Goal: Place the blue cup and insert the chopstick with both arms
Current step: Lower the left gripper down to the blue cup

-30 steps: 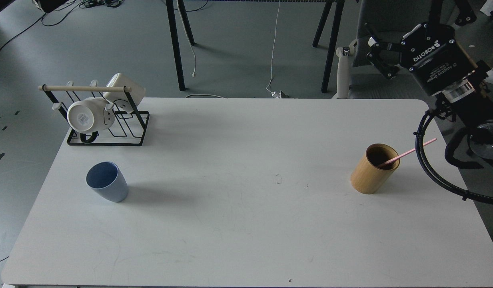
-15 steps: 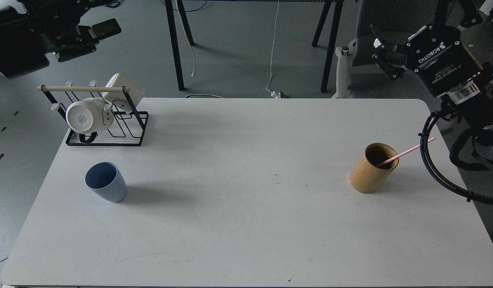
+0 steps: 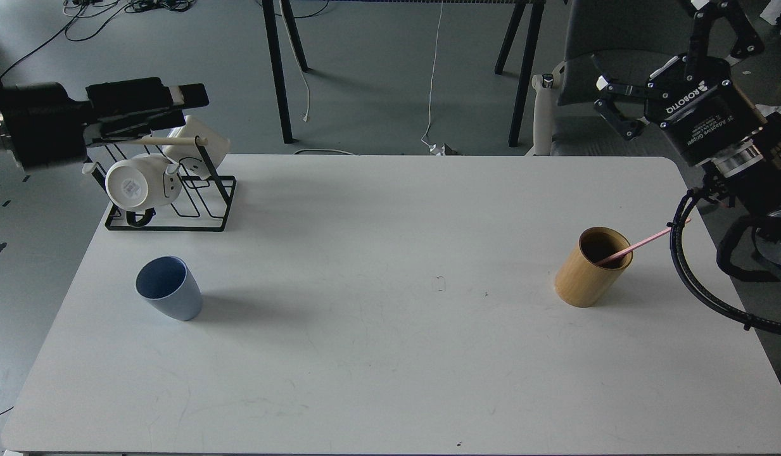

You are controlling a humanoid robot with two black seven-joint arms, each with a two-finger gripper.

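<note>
Head view: the right claw (image 3: 609, 104) hangs spread and empty beyond the tabletop's far right corner; the left claw (image 3: 175, 101), seen side-on above the wire rack (image 3: 168, 209), cannot be judged. A thin pink chopstick (image 3: 647, 242) leans in a smooth tan bamboo cylinder (image 3: 590, 269). The matte blue cup (image 3: 168, 288), tapered, stands upright at near left. The tabletop (image 3: 390, 348) is white, rounded, faintly scuffed, over grey floor.
</note>
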